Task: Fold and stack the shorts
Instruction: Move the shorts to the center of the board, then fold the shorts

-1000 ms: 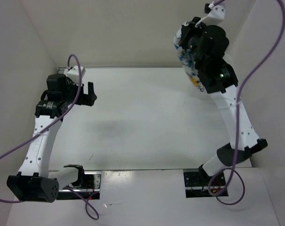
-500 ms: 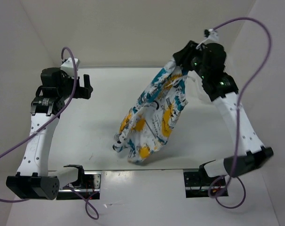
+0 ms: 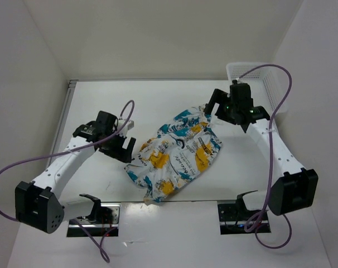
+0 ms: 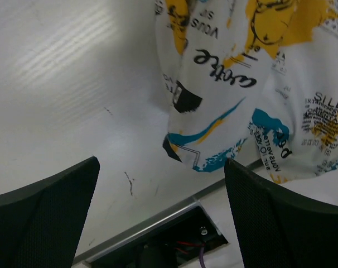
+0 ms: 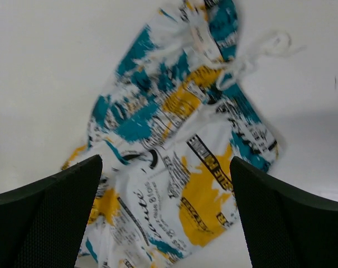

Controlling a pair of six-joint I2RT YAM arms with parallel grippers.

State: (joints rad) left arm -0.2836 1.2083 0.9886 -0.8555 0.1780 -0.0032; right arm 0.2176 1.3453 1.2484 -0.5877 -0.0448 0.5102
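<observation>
Right gripper [image 3: 209,105] hangs with its matte black jaws spread wide and empty above the drawstring end of the shorts [image 3: 177,153]. Left gripper [image 3: 121,148], equally wide and empty, sits just beside their opposite edge. Soft and wrinkled, white with teal, yellow-orange and black print, they lie in a crumpled oval heap on the smooth white table [image 3: 158,100].

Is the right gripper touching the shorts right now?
Apart. In the right wrist view the right gripper hangs open above the shorts, which lie on the table well below it.
</observation>
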